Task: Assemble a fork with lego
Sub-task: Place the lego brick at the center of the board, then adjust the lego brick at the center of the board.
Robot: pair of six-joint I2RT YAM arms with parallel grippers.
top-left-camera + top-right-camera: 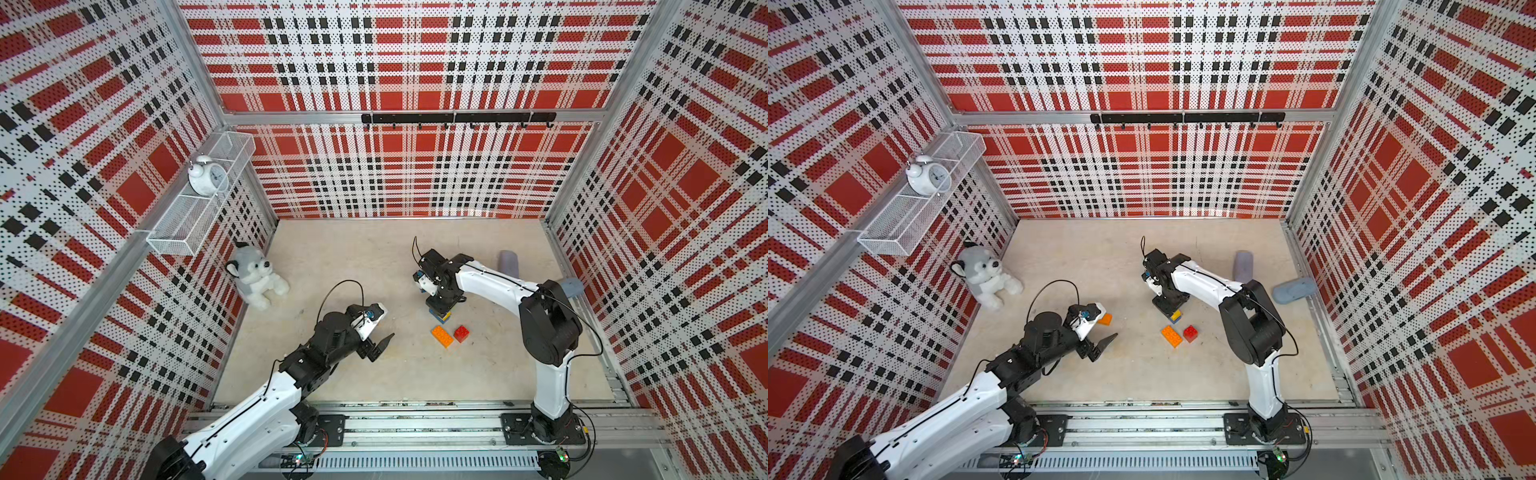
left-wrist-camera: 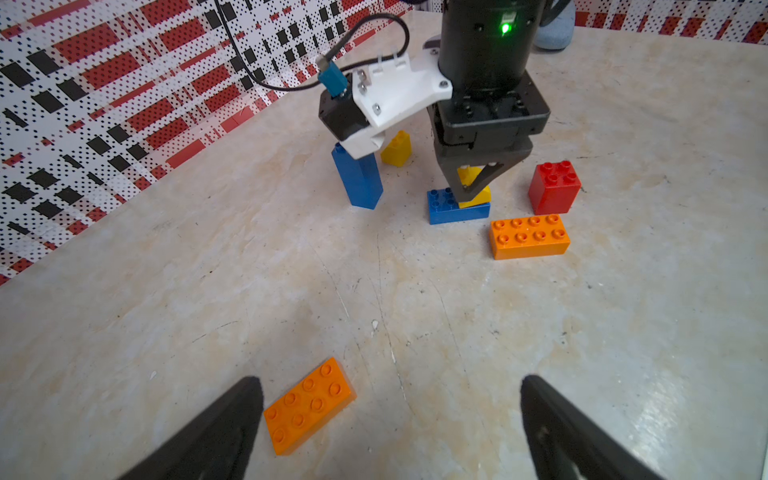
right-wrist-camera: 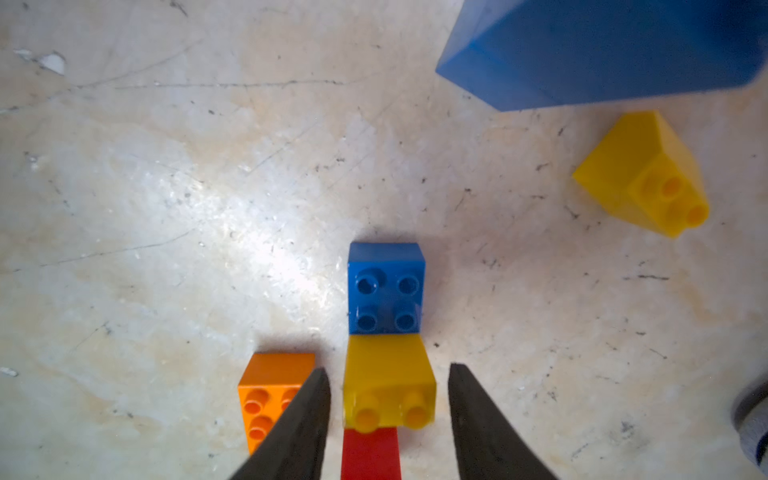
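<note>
Now the right gripper point(image 3: 388, 368) stands over a yellow brick point(image 3: 390, 386) stacked on one end of a blue brick point(image 3: 386, 286) — jaws slightly apart, clear of it on both sides. An orange brick point(image 2: 530, 237) and a red brick point(image 2: 555, 187) lie near that stack, a tall blue bar point(image 2: 357, 178) upright nearby. The left gripper point(image 2: 389, 379) hovers wide open near a second orange brick point(image 2: 309, 405).

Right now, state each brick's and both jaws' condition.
Left jaws: wide open.
Right jaws: slightly open.
Small yellow plastic brick: stacked on flat blue brick.
Long blue plastic brick: standing on end.
Other yellow brick: studs up.
Red square brick: studs up.
Orange long bricks: flat.
</note>
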